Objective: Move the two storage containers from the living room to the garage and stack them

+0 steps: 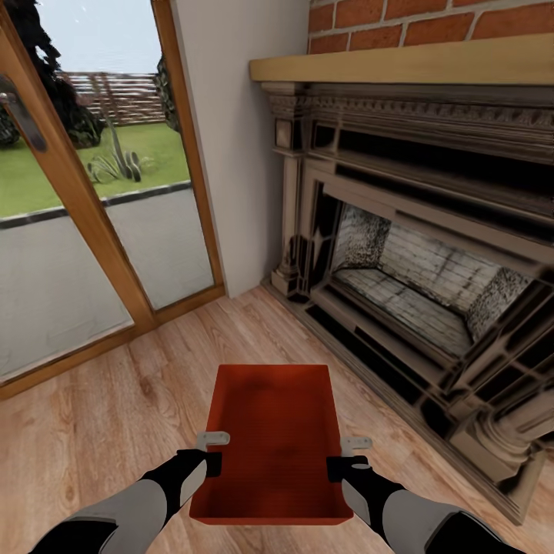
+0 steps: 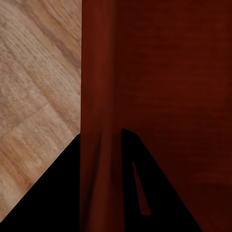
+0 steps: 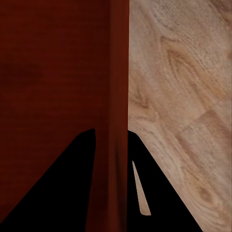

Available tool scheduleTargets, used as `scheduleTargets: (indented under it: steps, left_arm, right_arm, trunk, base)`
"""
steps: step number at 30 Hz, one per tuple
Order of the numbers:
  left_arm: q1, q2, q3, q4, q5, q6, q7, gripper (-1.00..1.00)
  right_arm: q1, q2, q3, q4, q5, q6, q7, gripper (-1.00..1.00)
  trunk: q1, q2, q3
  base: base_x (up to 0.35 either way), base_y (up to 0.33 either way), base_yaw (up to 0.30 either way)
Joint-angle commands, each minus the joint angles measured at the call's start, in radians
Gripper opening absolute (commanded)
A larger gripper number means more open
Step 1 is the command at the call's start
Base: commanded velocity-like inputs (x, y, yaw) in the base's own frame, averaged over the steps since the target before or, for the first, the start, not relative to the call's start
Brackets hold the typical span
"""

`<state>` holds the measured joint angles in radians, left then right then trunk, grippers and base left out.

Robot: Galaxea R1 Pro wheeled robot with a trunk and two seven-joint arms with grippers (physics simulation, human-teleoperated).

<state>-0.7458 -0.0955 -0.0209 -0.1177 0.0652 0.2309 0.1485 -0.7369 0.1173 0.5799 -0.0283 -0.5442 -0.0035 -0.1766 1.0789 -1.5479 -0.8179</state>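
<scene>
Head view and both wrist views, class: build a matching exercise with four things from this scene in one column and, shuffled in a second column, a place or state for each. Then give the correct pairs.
Column 1
1. storage container
2. left gripper
3. fireplace
4. glass door

Column 2
A. shows grass and a fence outside
B. dark, under a wooden mantel and red brick
C. held between both grippers above the wood floor
D. one finger on each side of the container's wall

The right gripper straddles the opposite wall likewise.

Pairs: 1-C, 2-D, 3-B, 4-A
</scene>
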Motion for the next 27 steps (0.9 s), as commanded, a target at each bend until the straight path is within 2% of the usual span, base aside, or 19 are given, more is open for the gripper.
scheduleTargets:
  steps: [1,27]
  left_arm:
    - [0.000,0.000,0.000,0.002,0.007,0.007,0.006,-1.00]
    - [0.000,0.000,-0.001,0.001,0.007,0.007,0.006,-1.00]
  right_arm:
    - [-0.001,-0.003,0.008,-0.002,0.001,-0.005,0.000,-1.00]
    - [-0.001,-0.001,0.008,-0.001,0.001,-0.006,-0.002,-1.00]
  trunk:
    - [-0.004,0.007,0.003]
    - [-0.104,0.189,0.084]
  base:
    - [0.000,0.000,0.000]
    - [0.000,0.000,0.000]
